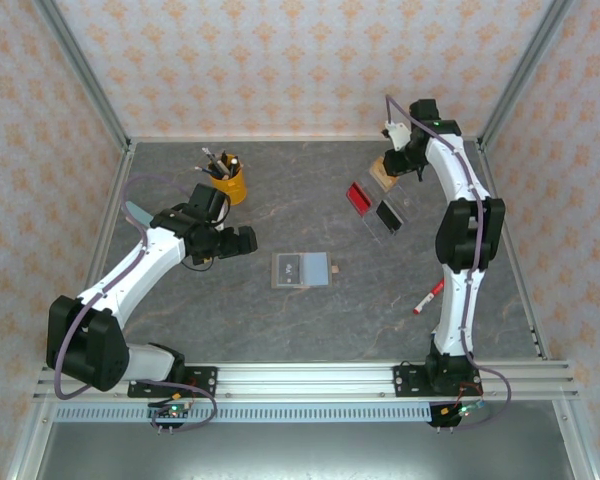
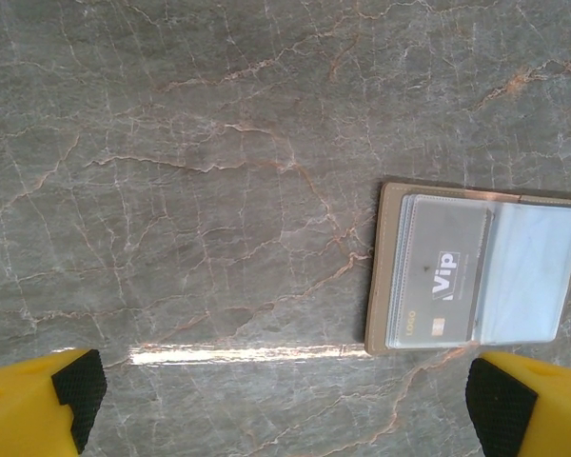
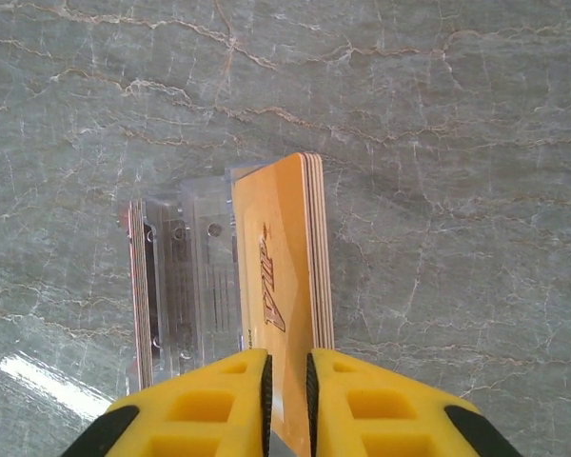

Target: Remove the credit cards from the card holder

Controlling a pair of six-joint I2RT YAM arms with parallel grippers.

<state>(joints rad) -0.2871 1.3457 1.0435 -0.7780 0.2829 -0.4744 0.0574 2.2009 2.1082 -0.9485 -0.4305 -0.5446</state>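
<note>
Grey marble table (image 1: 180,320). Left gripper (image 2: 285,405) hangs wide open near the card holder (image 2: 476,271), which lies opened flat mid-table (VIP card (image 2: 443,286) in its sleeve). Right gripper (image 3: 287,381) is opening at a tan-orange card (image 3: 281,267) over the clear tray (image 3: 186,276) at the far right, with a red card (image 1: 358,196) and a black card (image 1: 389,216) slotted in.

Grey marbled tabletop (image 1: 230,320), peach patterned walls (image 1: 280,60) at 9, 12, 3 o'clock, aluminium rail (image 1: 300,378) at 6.

The lower end of the orange card (image 3: 284,276) is hidden between the right jaws, and the card holder (image 2: 538,276) is clipped at the picture's right edge.
</note>
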